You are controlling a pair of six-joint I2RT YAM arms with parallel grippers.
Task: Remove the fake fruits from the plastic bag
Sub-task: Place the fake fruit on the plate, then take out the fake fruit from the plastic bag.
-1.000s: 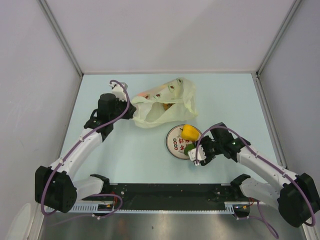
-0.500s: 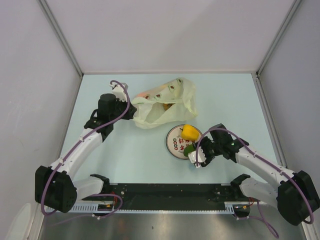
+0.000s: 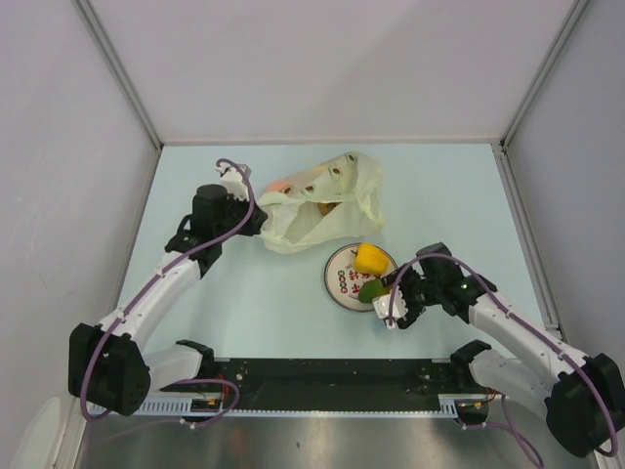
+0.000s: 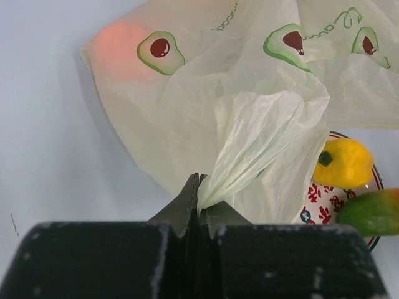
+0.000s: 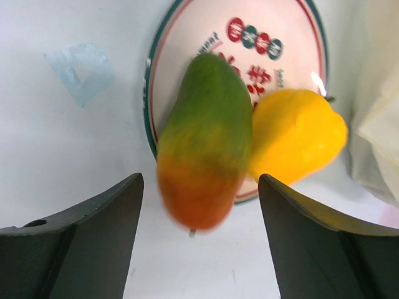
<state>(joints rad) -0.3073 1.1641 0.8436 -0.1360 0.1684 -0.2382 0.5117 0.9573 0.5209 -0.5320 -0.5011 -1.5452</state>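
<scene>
The plastic bag (image 3: 327, 200) lies crumpled at the table's back centre, printed with avocados. My left gripper (image 3: 258, 217) is shut on a bunched fold of the bag (image 4: 249, 124) at its left edge. An orange shape (image 4: 121, 43) shows through the film, and a brownish fruit (image 3: 322, 206) sits in the bag's mouth. On the white plate (image 3: 342, 283) rest a yellow fruit (image 3: 369, 258) and a green-red mango (image 3: 372, 290). My right gripper (image 5: 201, 184) stands open, its fingers (image 5: 112, 212) clear of the mango (image 5: 204, 143), whose red end overhangs the plate's rim (image 5: 153, 75) beside the yellow fruit (image 5: 296, 137).
Grey enclosure walls (image 3: 78, 147) close in the table on three sides. A black rail (image 3: 322, 386) runs along the near edge between the arm bases. A small pale blue scrap (image 5: 81, 71) lies on the table at the near side of the plate.
My right gripper has opened wider and drawn back slightly to the right, leaving the mango on the plate's near rim. The left arm and the bag have not moved.
</scene>
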